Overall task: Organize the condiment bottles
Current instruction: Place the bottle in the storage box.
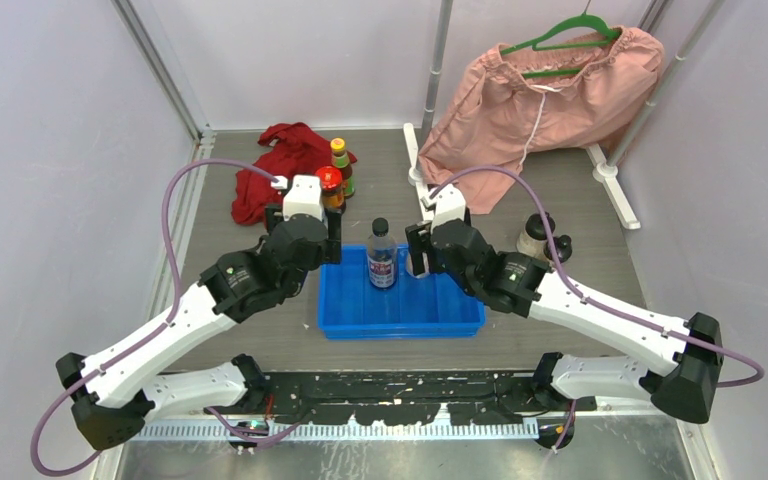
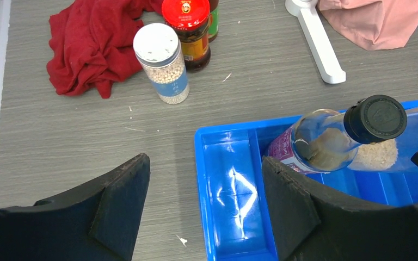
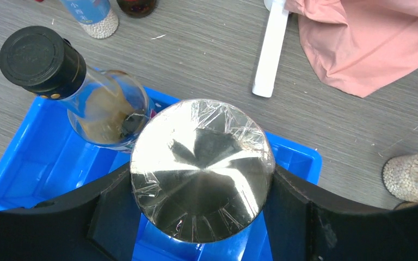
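Observation:
A clear bottle with a black cap [image 1: 382,255] stands in the blue tray [image 1: 400,322]; it also shows in the left wrist view [image 2: 354,136] and the right wrist view [image 3: 60,70]. My right gripper [image 1: 419,255] is shut on a silver-capped jar [image 3: 202,168], held upright over the right part of the tray [image 3: 305,157]. My left gripper [image 2: 204,206] is open and empty, above the tray's left rim [image 2: 198,163]. A white-capped jar of pale beads [image 2: 163,62], a red-capped jar [image 2: 188,32] and a yellow-capped bottle [image 1: 340,160] stand behind the tray. Two beige bottles [image 1: 538,236] stand to its right.
A red cloth [image 1: 280,165] lies at the back left behind the bottles. A pink garment [image 1: 540,100] on a green hanger hangs at the back right over a white rack foot [image 2: 315,41]. Side walls close in the table.

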